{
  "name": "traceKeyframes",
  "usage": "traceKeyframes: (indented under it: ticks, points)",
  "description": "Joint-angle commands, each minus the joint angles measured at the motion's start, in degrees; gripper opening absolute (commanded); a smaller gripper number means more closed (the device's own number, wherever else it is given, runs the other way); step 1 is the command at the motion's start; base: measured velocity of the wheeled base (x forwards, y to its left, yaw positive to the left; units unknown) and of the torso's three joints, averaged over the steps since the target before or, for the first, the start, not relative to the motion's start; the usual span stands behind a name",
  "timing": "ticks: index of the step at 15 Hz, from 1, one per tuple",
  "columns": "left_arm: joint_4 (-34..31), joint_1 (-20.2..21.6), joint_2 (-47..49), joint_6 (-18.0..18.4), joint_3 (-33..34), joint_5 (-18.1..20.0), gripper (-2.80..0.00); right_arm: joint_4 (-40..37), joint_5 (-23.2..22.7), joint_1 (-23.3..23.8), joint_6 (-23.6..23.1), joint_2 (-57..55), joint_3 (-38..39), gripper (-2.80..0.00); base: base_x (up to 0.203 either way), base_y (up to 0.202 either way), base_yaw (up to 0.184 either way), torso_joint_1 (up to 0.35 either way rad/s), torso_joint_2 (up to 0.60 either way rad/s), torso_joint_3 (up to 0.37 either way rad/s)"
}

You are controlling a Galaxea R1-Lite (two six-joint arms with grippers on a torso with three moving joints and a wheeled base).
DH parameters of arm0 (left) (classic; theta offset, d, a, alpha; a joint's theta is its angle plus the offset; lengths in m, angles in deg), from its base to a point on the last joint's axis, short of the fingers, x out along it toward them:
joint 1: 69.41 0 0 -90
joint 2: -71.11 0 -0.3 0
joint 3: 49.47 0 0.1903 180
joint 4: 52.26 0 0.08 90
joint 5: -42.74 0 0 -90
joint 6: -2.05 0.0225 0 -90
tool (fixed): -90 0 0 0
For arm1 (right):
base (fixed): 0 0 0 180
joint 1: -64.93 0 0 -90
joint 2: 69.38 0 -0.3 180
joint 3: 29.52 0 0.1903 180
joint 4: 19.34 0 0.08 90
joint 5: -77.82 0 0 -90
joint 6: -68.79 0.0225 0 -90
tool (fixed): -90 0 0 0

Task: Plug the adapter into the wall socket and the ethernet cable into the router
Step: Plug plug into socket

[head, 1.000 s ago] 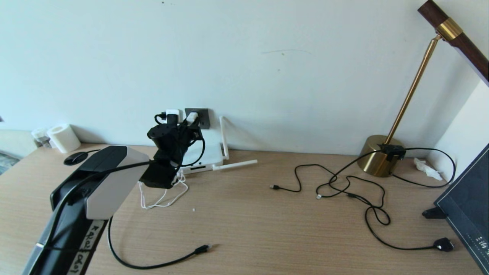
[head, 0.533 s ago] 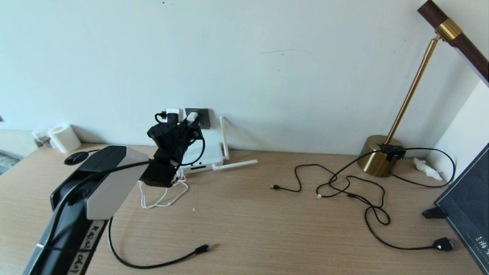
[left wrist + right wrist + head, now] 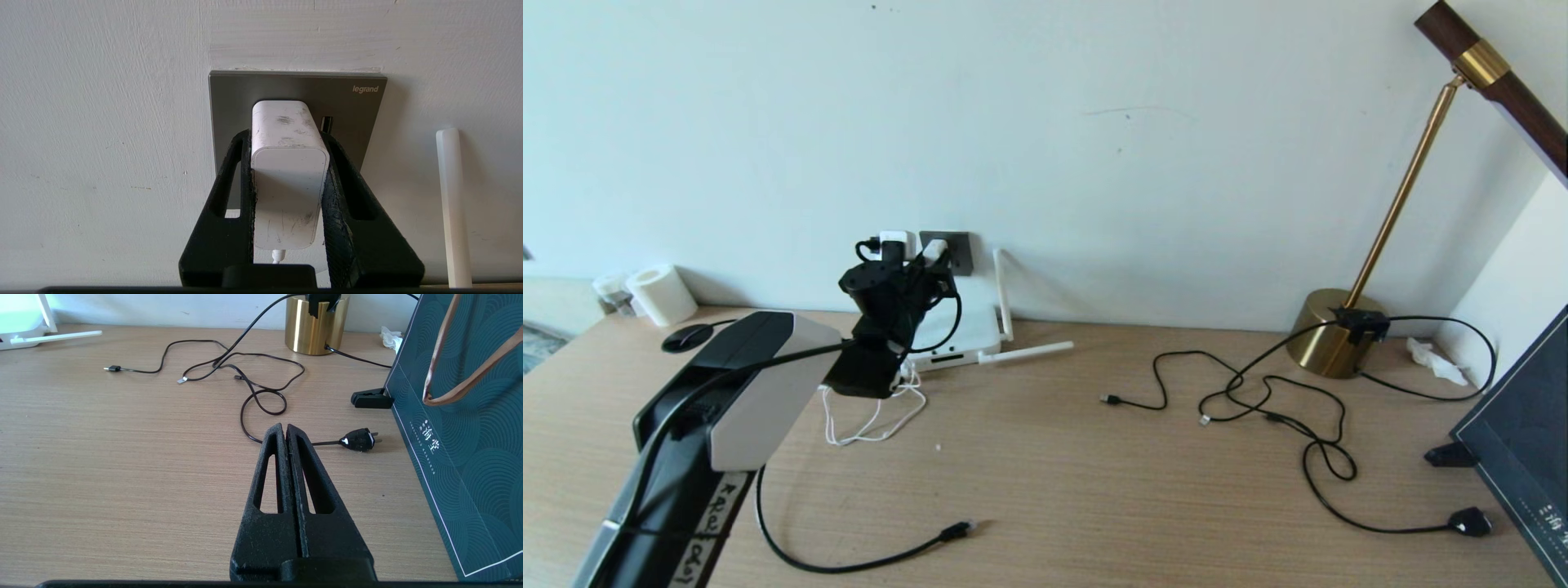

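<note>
My left gripper is shut on the white adapter, one black finger on each side. The adapter's far end meets the dark grey wall socket; its pins are hidden. In the head view the adapter sits against the wall socket above the white router, and its thin white cord loops on the table. The black ethernet cable lies near the front edge, its plug free. My right gripper is shut and empty, low over the table at the right.
A brass lamp base stands at the back right with thin black cables strewn before it and a black mains plug near my right gripper. A teal paper bag stands at the right edge. A router antenna rises beside the socket.
</note>
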Motion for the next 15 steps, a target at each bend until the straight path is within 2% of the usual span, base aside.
traceKeyframes:
  ticks: [1, 15]
  points:
    - [0.34, -0.07, 0.22, 0.01, 0.00, -0.02, -2.80, 0.00, 0.00, -0.01, 0.02, 0.00, -0.02, -2.80, 0.000, 0.000, 0.000, 0.000, 0.00, 0.000]
    - [-0.89, 0.89, 0.83, 0.19, -0.08, 0.68, -2.80, 0.00, 0.00, -0.01, 0.02, 0.00, -0.02, -2.80, 0.000, 0.000, 0.000, 0.000, 0.00, 0.000]
